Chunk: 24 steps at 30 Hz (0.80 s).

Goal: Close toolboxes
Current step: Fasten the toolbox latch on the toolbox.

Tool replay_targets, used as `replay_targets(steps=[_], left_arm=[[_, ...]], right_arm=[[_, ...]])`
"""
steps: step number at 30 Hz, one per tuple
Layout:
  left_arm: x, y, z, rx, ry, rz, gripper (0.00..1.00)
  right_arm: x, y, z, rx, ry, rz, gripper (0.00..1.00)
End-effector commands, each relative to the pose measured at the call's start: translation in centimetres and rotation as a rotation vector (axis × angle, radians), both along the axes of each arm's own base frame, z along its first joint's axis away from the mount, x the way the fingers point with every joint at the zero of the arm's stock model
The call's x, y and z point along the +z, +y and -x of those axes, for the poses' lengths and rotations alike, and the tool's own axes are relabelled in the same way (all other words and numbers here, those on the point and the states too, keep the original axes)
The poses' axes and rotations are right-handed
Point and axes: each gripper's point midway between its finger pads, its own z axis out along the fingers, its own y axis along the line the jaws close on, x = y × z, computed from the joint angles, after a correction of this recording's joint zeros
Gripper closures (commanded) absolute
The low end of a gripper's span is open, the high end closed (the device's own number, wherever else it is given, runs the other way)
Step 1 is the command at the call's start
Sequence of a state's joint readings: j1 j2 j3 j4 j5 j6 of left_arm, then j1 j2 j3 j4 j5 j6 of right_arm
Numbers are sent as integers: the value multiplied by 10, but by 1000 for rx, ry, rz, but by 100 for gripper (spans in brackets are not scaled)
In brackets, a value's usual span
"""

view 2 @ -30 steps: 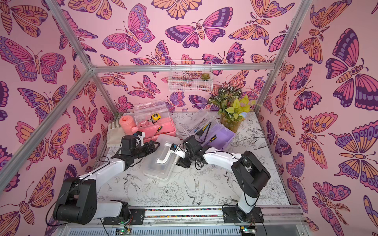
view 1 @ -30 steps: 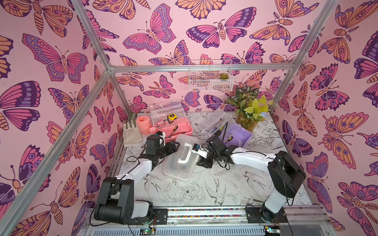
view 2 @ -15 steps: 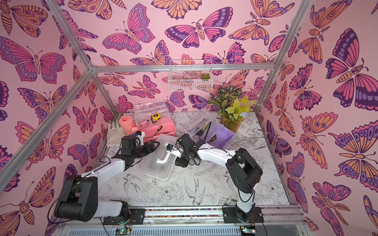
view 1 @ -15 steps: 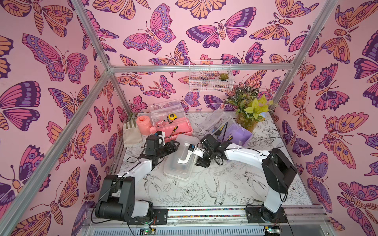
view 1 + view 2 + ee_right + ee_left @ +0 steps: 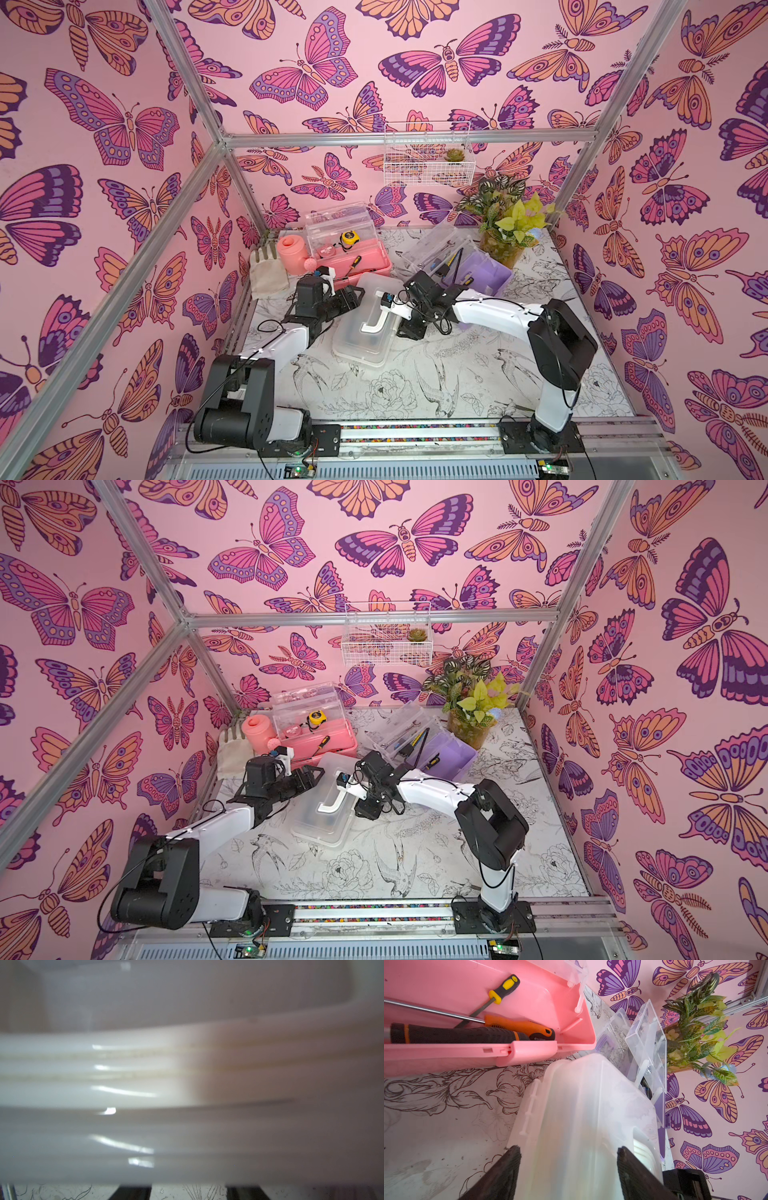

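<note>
White toolbox (image 5: 365,332): middle of the desk (image 5: 415,395), set askew, lid down; in the left wrist view its far corner (image 5: 581,1115) lies just beside the pink toolbox's front edge.
Left hand (image 5: 569,1149): jaws wide, both at the white toolbox's long left side, near its far end; I cannot tell whether they press.
Right hand (image 5: 409,328): against that box's long right side, fingers (image 5: 133,1192) apart, tips hidden; I cannot tell whether it grips.
Open room: bare desk from the white toolbox to the front rail (image 5: 415,432).
Pink toolbox (image 5: 365,259): lid up; tape measure (image 5: 348,240) and screwdrivers (image 5: 500,991) inside.
Purple toolbox (image 5: 486,274): lid tipped back; tools inside.
</note>
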<state>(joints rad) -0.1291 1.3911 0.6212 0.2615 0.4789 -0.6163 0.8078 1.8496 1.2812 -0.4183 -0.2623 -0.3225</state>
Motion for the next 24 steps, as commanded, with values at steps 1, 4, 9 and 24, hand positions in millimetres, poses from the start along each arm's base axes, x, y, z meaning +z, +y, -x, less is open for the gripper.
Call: replay_targets(steps=[1, 4, 9, 24], left_arm=[[-37, -4, 25, -25, 141, 2, 25], [-36, -3, 25, -22, 138, 3, 25], [-35, -3, 25, -18, 138, 3, 25], [-25, 1, 22, 5, 114, -6, 25]], right_arm=[[21, 35, -12, 16, -41, -125, 61], [16, 35, -12, 13, -33, -121, 62], [17, 37, -13, 6, -38, -143, 62], [28, 26, -9, -21, -65, -152, 33]])
